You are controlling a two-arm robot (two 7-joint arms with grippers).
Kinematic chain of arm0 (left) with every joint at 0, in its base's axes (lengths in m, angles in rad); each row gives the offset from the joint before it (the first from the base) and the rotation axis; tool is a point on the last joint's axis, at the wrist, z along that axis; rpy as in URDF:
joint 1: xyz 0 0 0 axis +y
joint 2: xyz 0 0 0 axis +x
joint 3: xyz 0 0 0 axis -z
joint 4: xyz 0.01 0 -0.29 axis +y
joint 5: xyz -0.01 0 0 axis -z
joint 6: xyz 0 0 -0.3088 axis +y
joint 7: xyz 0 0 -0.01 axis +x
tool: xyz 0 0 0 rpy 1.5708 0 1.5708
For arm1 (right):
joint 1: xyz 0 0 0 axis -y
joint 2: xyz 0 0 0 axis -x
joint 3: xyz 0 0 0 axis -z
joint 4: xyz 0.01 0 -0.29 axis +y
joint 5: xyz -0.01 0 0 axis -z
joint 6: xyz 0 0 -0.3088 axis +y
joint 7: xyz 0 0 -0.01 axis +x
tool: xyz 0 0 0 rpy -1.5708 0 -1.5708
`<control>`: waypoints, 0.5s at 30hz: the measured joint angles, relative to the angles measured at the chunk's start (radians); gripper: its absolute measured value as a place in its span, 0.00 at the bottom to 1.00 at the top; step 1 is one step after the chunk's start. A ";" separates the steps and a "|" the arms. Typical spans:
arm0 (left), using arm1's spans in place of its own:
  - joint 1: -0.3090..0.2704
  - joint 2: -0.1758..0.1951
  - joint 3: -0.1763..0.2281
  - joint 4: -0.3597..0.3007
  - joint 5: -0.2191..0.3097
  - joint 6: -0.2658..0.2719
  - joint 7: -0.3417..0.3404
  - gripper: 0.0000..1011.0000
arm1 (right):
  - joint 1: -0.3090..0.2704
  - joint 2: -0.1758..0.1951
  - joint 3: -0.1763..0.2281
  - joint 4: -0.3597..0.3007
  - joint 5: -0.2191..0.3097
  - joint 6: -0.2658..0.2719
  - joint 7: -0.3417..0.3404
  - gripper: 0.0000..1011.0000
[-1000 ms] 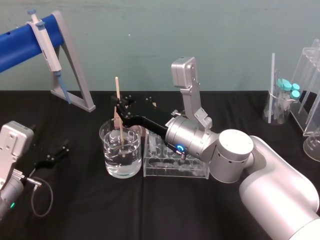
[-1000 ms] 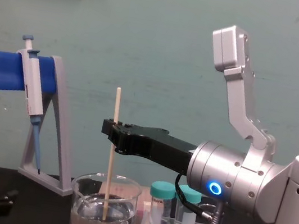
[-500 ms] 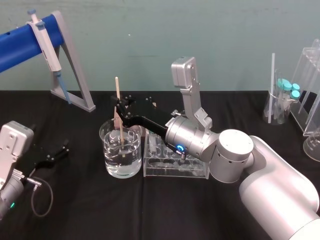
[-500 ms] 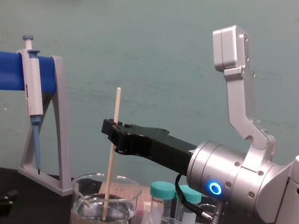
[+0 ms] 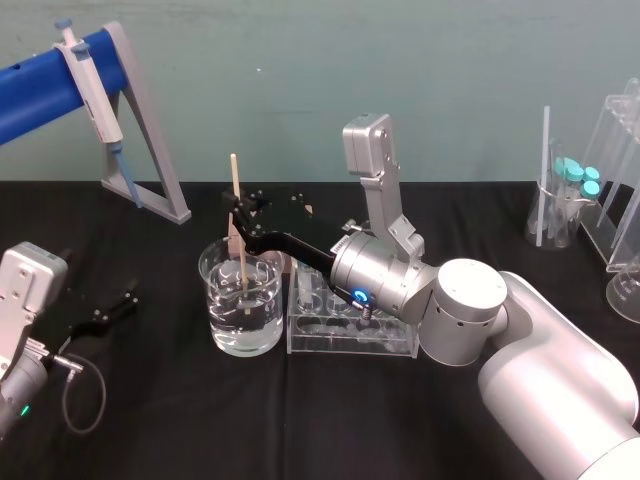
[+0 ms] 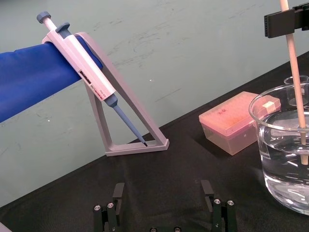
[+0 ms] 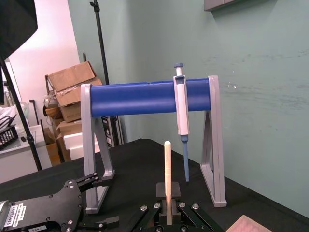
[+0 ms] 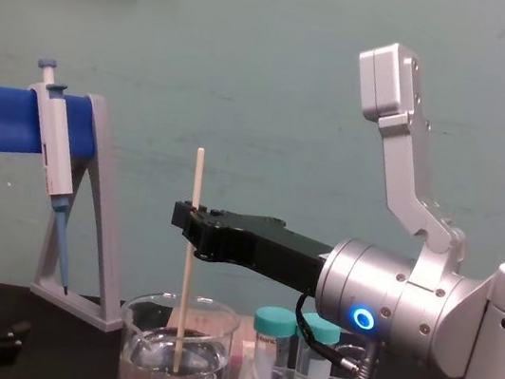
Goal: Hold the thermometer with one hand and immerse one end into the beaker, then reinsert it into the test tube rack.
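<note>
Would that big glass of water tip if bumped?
Probably not: the beaker is wide, low and holds water, so likely heavy and steady. It looks glass, so a knock might crack it. The thermometer the right gripper holds inside could get jarred.

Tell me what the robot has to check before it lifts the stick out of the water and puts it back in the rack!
1. Right gripper shut on the thermometer: ok.
2. Thermometer's lower end dipped in the beaker's water: ok.
3. Thermometer upright: ok, nearly vertical.
4. Free holes in the test tube rack: ok, several front holes are open.
5. Teal-capped tubes clear of the path: cannot tell; they stand at the rack end nearest the beaker.
6. Left gripper out of the way: ok, open, parked left of the beaker.
</note>
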 joint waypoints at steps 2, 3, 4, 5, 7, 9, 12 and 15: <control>0.000 0.000 0.000 0.000 0.000 0.000 0.000 0.99 | 0.000 0.000 0.000 0.000 0.000 0.000 0.000 0.05; 0.000 0.000 0.000 0.000 0.000 0.000 0.000 0.99 | 0.000 0.000 0.000 0.000 0.000 0.000 0.000 0.05; 0.000 0.000 0.000 0.000 0.000 0.000 0.000 0.99 | 0.000 0.000 0.000 0.000 0.000 0.000 0.000 0.05; 0.000 0.000 0.000 0.000 0.000 0.000 0.000 0.99 | 0.000 0.000 0.000 0.000 0.000 0.000 0.000 0.05; 0.000 0.000 0.000 0.000 0.000 0.000 0.000 0.99 | 0.000 0.000 0.000 0.000 0.000 0.000 0.000 0.05; 0.000 0.000 0.000 0.000 0.000 0.000 0.000 0.99 | 0.000 0.000 0.000 0.000 0.000 0.000 0.000 0.05; 0.000 0.000 0.000 0.000 0.000 0.000 0.000 0.99 | 0.000 0.000 0.000 0.000 0.000 0.000 0.000 0.05; 0.000 0.000 0.000 0.000 0.000 0.000 0.000 0.99 | 0.000 0.000 0.000 0.000 0.000 0.000 0.000 0.05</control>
